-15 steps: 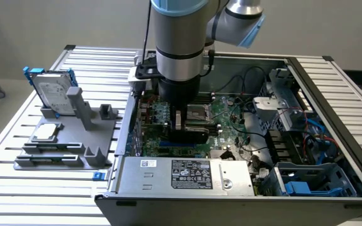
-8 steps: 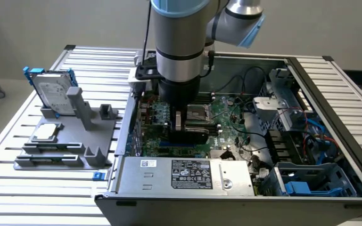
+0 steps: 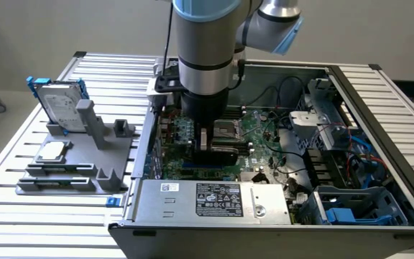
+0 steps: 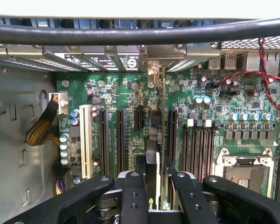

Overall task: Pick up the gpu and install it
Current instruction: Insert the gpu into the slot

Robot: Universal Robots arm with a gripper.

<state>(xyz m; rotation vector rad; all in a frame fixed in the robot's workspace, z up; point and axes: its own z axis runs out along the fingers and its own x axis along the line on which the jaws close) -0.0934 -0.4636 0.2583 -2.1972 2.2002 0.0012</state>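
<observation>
A: What does the setup rest on?

B: A worktop (image 3: 379, 102) of ribbed aluminium slats, pale and matte, with a plain light wall behind it. An open computer case (image 3: 264, 221) lies on the slats, its motherboard (image 4: 210, 107) facing up.

A: And the arm?

B: The arm (image 3: 203, 48) reaches straight down into the case. In the wrist view the hand (image 4: 151, 182) pinches the gpu (image 4: 151, 158) edge-on between its two black fingers (image 4: 133, 196), the card's thin black-and-green edge running away from the hand toward the rear bracket wall of the case.

A: Where is the card relative to the board?

B: Directly under the hand, standing upright over the row of long black expansion slots (image 4: 119, 135). I cannot tell whether it is seated in one.

A: Anything beside the case?

B: On the slats, well off to the side of the hand, a grey parts holder (image 3: 77, 162) carries a silver hard drive with blue rails (image 3: 60, 105) propped upright. A black cable (image 4: 140, 32) crosses close in front of the wrist camera.
</observation>
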